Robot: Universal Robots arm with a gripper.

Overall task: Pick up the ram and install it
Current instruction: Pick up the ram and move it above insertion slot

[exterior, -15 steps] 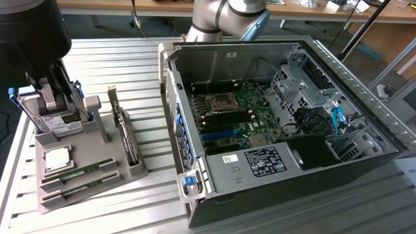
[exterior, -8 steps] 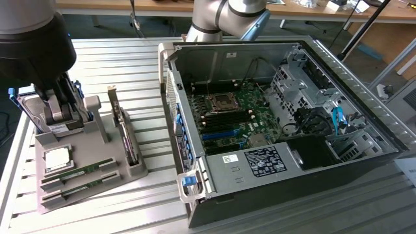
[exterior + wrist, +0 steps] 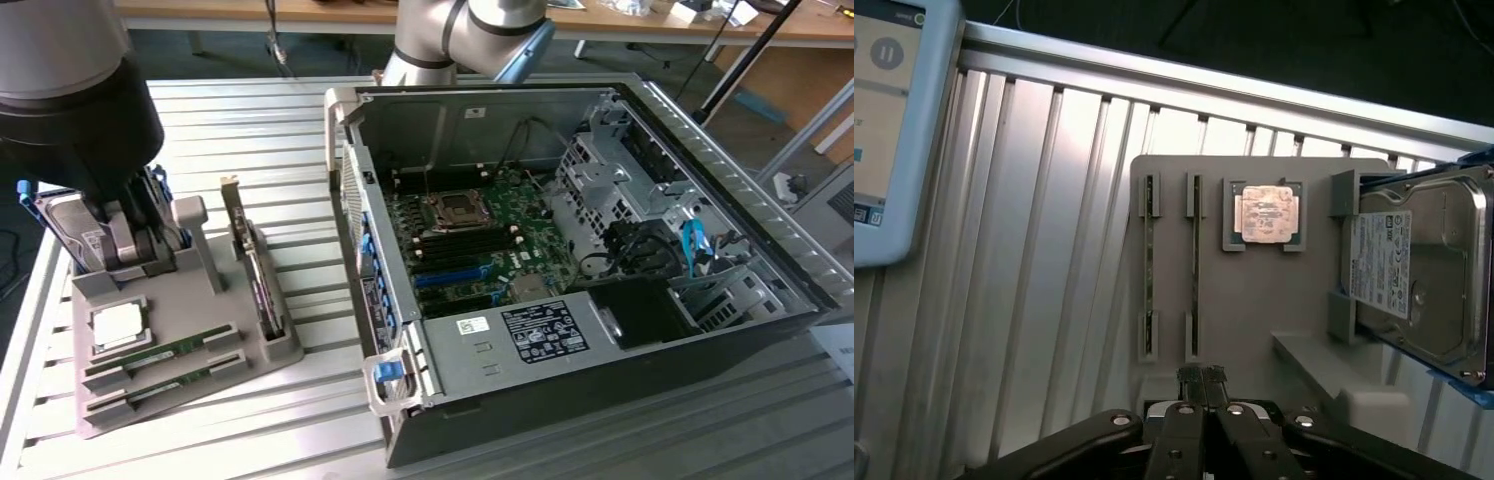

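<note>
Two ram sticks (image 3: 1149, 265) (image 3: 1194, 262), thin green boards, stand on edge side by side in slots of a grey holder tray (image 3: 1254, 320). In the exterior view the same ram sticks (image 3: 167, 352) (image 3: 158, 386) lie at the tray's near end. My gripper (image 3: 1200, 378) hangs above the tray, close to one end of the two sticks. Its fingers are shut together with nothing between them. The arm's dark wrist (image 3: 74, 110) stands over the tray's far end in the exterior view.
The tray also carries a square silver processor (image 3: 1264, 213), a hard drive (image 3: 1419, 270) and a card with a metal bracket (image 3: 254, 265). An open computer case (image 3: 747, 215) with its motherboard (image 3: 481, 235) lies on the exterior view's right. A control tablet (image 3: 884, 130) lies beside the slatted table (image 3: 1024, 250).
</note>
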